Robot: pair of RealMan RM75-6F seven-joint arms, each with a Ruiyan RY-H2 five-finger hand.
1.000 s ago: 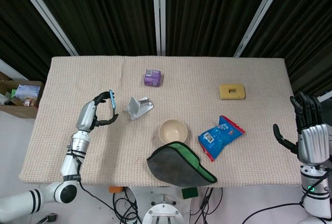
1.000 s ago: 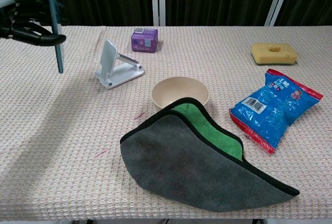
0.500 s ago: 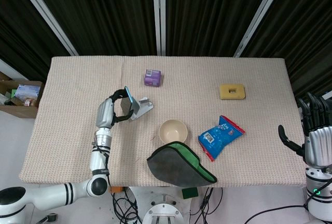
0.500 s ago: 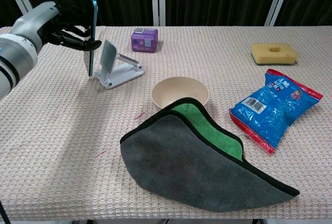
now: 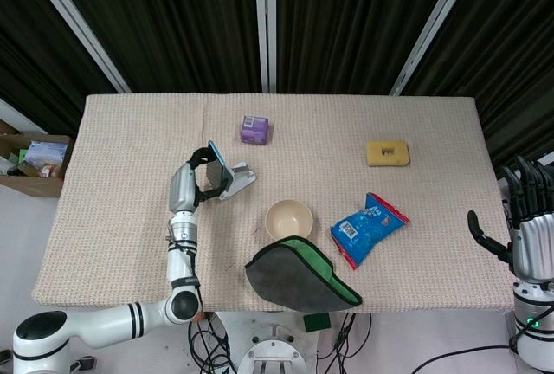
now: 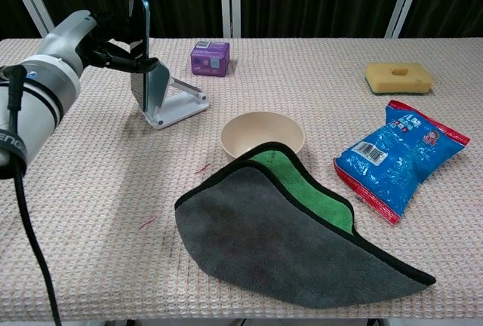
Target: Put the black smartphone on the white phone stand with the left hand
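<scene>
My left hand [image 6: 113,43] [image 5: 201,175] holds the black smartphone [image 6: 139,47] [image 5: 215,166] upright, edge-on to the chest view. The phone's lower end hangs just in front of the sloped back plate of the white phone stand [image 6: 170,97] [image 5: 235,179]; whether it touches the stand I cannot tell. The stand sits on the table left of centre. My right hand [image 5: 530,218] hangs off the table's right edge with its fingers spread and nothing in them.
A purple box [image 6: 210,57] stands behind the stand. A beige bowl [image 6: 261,136] sits right of it, with a grey-and-green cloth [image 6: 279,228] in front. A blue snack bag [image 6: 397,154] and a yellow sponge [image 6: 399,77] lie at the right.
My left hand has carried the phone rightward from the table's left side up to the stand. The right hand has barely moved at the right edge.
</scene>
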